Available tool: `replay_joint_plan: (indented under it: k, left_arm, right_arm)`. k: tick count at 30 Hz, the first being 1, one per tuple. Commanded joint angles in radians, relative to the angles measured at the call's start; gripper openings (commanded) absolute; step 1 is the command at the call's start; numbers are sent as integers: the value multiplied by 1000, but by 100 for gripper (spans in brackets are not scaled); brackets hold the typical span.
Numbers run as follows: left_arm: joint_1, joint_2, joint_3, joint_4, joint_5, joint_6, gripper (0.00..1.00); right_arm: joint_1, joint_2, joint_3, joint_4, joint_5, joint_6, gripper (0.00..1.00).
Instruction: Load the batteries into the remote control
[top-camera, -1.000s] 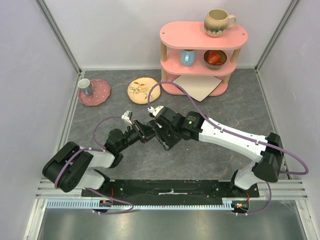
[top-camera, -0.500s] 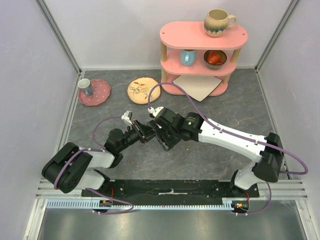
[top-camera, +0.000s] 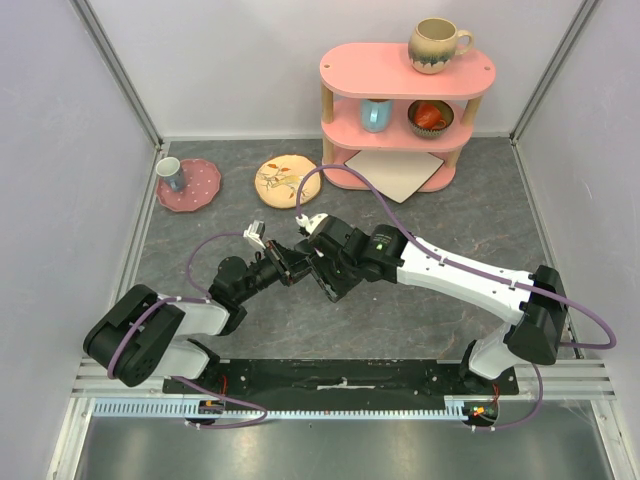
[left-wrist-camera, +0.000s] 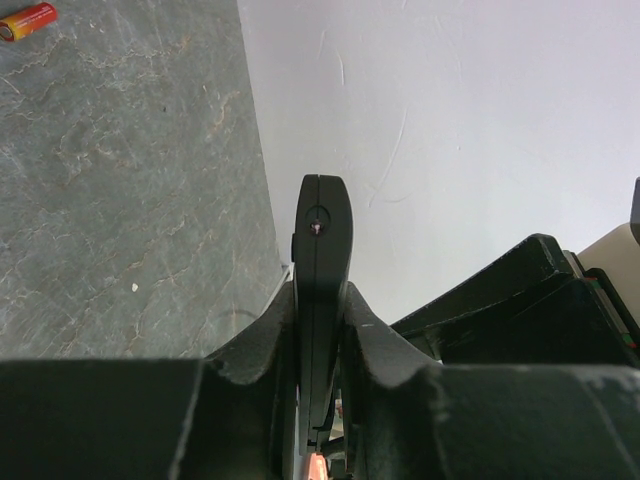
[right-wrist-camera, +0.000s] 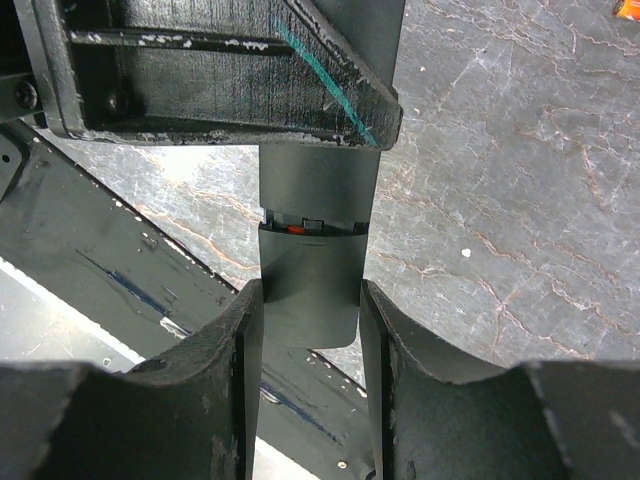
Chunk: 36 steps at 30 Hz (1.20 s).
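Two robot arms meet mid-table. Left end effector is clamped on the remote control, held edge-on above the table. Right end effector is closed on its other end, pads touching both sides. A seam crosses the body btwn them, prob. the bay cover. One red battery lies well apart. To open well: left holds firm, right pulls straight along the long axis, no twist.

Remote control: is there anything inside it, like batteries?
A small red spot shows at a seam across the remote control; whether that is a battery is unclear. Its casing, the left gripper and the right gripper cover the rest.
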Motion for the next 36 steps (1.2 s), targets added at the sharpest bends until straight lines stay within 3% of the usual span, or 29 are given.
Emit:
replay_joint_plan:
  k: [1, 36]
  left_arm:
    - [-14, -52, 60, 117, 22, -73, 2]
    - [-85, -92, 138, -72, 84, -64, 2]
  right_arm:
    - [6, 4, -18, 10, -15, -7, 18]
    - [5, 58, -3, -34, 41, -70, 17]
